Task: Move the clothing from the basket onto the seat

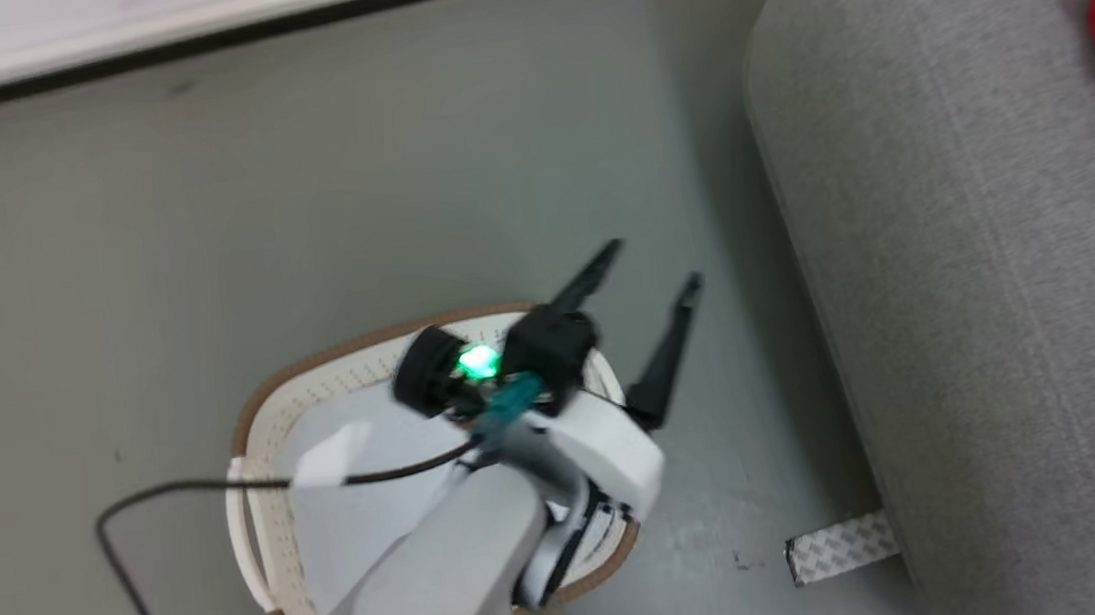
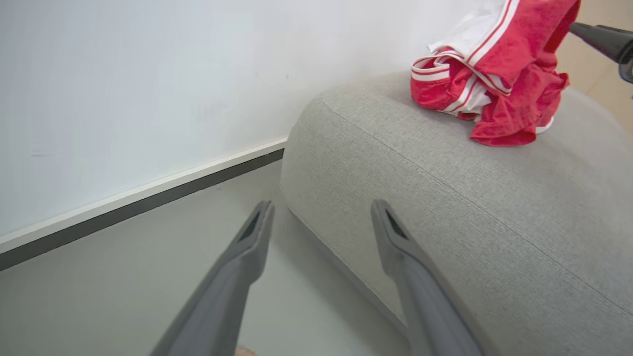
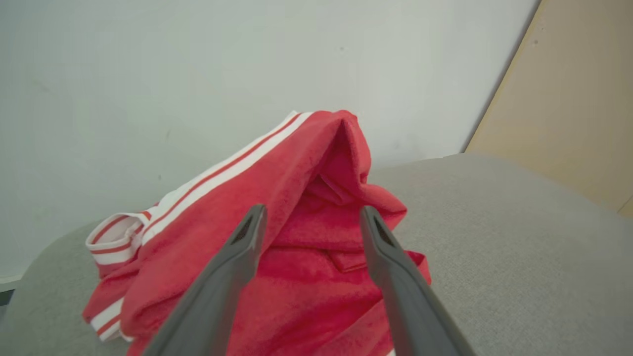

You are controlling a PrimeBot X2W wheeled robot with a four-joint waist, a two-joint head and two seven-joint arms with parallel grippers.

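Our right pincer (image 3: 311, 210) hangs released above the sofa (image 3: 494, 247), the red clothing (image 3: 222, 198) heaped on the sofa straight ahead of it. Our left pincer (image 2: 321, 205), released too, hangs farther off beside the sofa.

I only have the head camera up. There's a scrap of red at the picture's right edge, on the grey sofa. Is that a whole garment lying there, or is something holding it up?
Observer: The clothing lies in a crumpled heap on the seat, with one fold peaking upward.
Operator: So is the other arm gripping it?
Observer: No. The right tool is open. Its fingers stand apart, and the fabric showing between them is not pinched.
Operator: Is it plain red?
Observer: Red, with white stripe trim along its edges.
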